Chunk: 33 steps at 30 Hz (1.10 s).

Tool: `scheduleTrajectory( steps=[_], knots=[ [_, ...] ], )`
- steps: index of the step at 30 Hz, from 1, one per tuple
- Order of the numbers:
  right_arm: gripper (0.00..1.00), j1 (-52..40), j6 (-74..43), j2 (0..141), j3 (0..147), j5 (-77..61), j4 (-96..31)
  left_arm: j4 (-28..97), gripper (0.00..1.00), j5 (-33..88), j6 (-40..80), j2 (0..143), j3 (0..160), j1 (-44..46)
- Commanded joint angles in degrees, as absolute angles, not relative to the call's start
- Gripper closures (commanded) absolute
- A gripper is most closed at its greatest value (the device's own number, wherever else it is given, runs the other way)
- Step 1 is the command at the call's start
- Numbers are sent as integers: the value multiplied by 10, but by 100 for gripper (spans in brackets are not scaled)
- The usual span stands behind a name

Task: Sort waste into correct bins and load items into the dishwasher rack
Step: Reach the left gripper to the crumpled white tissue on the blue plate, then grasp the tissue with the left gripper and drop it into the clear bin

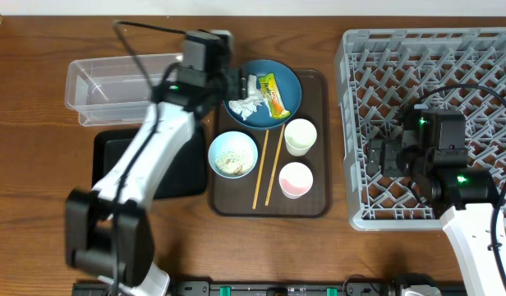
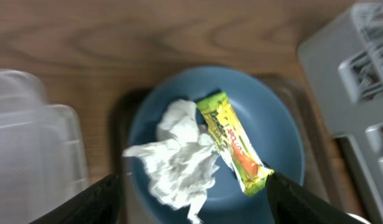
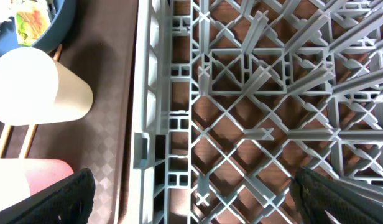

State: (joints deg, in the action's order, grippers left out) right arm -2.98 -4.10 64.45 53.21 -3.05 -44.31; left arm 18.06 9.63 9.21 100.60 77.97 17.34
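Note:
A dark-blue plate (image 1: 292,85) at the back of the brown tray holds crumpled white tissue (image 1: 246,108) and a yellow-green wrapper (image 1: 272,93). My left gripper (image 1: 235,84) hovers over the plate's left side, open; in its wrist view the tissue (image 2: 179,155) and wrapper (image 2: 232,140) lie between and ahead of the fingers (image 2: 92,202). The light-blue bowl (image 1: 233,154) has rice scraps inside. Chopsticks (image 1: 259,168), a pale green cup (image 1: 301,136) and a pink cup (image 1: 295,179) lie beside it. My right gripper (image 1: 383,156) is open over the left wall of the grey rack (image 1: 434,49), nothing in it.
The clear plastic box (image 1: 113,86) stands at the back left, with the flat black tray (image 1: 187,177) in front of it, partly under my left arm. The brown serving tray (image 1: 315,197) lies between these bins and the rack.

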Motion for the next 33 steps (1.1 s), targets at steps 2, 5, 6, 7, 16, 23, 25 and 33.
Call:
scheduleTrajectory(
  steps=[2,5,6,7,16,23,25,33],
  knots=[
    [1,-34,-47,644,544,-34,-444,161,23,77,97,1064,791,194],
    [1,-34,-47,644,544,-34,-444,163,24,77,98,1092,791,202],
    [1,-34,-47,644,544,-34,-444,164,24,77,97,1101,791,205],
    [1,-34,-47,644,544,-34,-444,164,24,77,97,1107,791,207],
    [1,-34,-47,644,544,-34,-444,179,29,59,97,1138,790,210],
    [1,-34,-47,644,544,-34,-444,194,38,49,97,1151,790,210],
    [1,-34,-47,644,544,-34,-444,196,43,49,97,1152,789,210],
    [1,-34,-47,644,544,-34,-444,196,87,49,98,1150,790,210]
  ],
)
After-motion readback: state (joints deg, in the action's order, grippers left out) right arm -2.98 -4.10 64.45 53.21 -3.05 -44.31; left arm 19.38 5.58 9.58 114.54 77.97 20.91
